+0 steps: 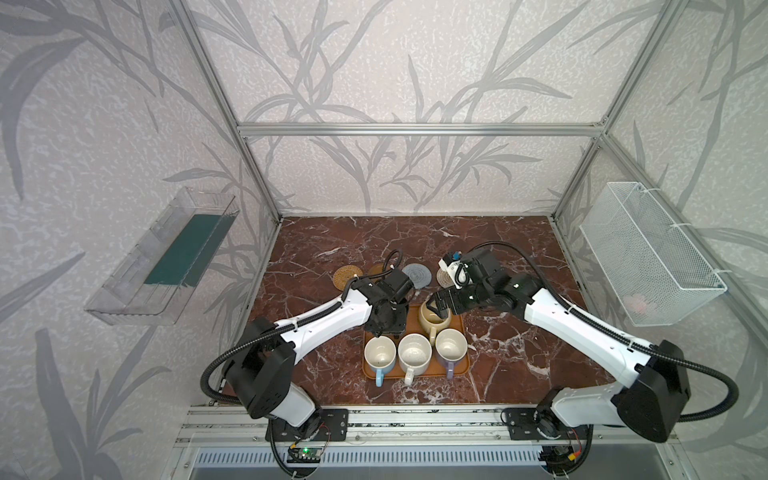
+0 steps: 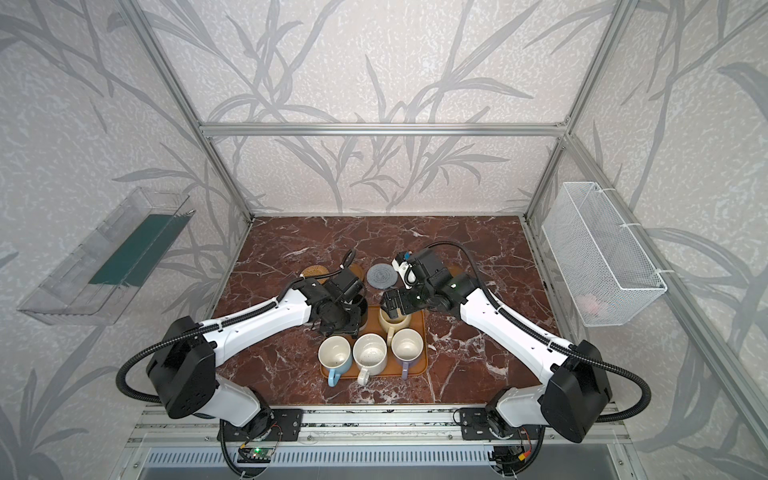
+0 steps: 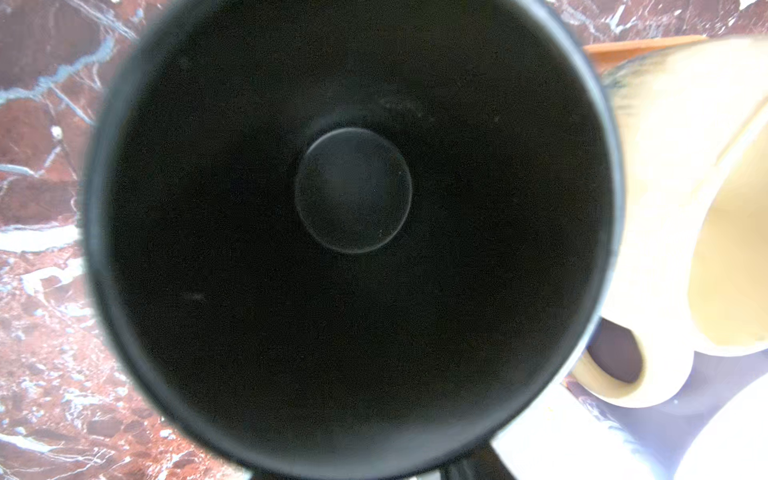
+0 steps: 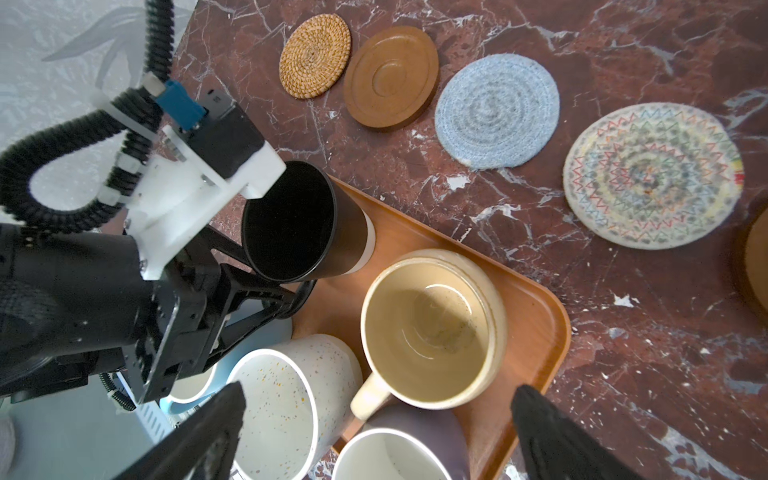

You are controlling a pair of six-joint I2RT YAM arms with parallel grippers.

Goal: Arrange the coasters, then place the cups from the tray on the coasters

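1. Nearest us, the front row on the tray (image 4: 536,316) holds the light blue cup (image 1: 379,353), the speckled white cup (image 1: 414,353) and the lavender cup (image 1: 451,347). They stand side by side with their handles toward the near edge, and neither arm touches them.
2. Behind them stand the cream-yellow cup (image 4: 432,328) and, at the tray's far left corner, the black cup (image 4: 291,220). All five cups are on the tray, so we judge that none has been placed yet.
3. The left gripper (image 4: 293,299) is at the black cup's handle, its fingers drawn close together on either side of it. We cannot tell whether they already clamp the handle. The left wrist view looks straight down into the cup.
4. The right gripper (image 4: 378,399) hangs over the cream-yellow cup with its jaws spread wide and nothing between them.
5. Beyond the tray, the coasters lie in a line on the marble tabletop (image 4: 623,332). The rattan coaster (image 4: 315,56) comes first, with a brown coaster (image 4: 390,77) just beside it. Then come the blue-grey coaster (image 4: 496,111) and the cream rope coaster (image 4: 652,176). A second brown coaster (image 4: 756,266) shows at the view's edge.
6. We judge the coasters laid out and the first cup pick under way. The next move calls for a firm hold on the black cup's handle and a straight lift clear of the cream-yellow cup and the tray rim. A short carry to one of the left-hand coasters would follow. Held by its handle, this tall cup may tilt, so we would set it down slowly and centred.
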